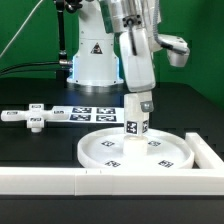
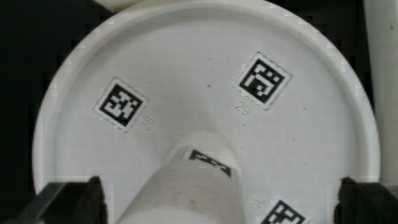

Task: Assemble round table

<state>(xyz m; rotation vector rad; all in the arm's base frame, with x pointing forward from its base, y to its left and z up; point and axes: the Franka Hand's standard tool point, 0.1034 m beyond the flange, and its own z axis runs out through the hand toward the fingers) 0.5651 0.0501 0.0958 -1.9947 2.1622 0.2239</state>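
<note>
Presently: post (image 1: 137, 125) stood upright on round disc (image 1: 105, 152), exterior view's lower centre
Gripper (image 2: 217, 197) jaws were apart, flanking post; next likely lift clear, then foot piece (image 1: 33, 118), centre left

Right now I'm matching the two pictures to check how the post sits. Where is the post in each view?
Exterior view: the post stands upright near the middle of the disc, in the centre of the picture.
Wrist view: the post rises toward the camera between the two dark fingers, which stand clear of it.
Shared landmark: the white disc with its square tags, under the post.
</note>
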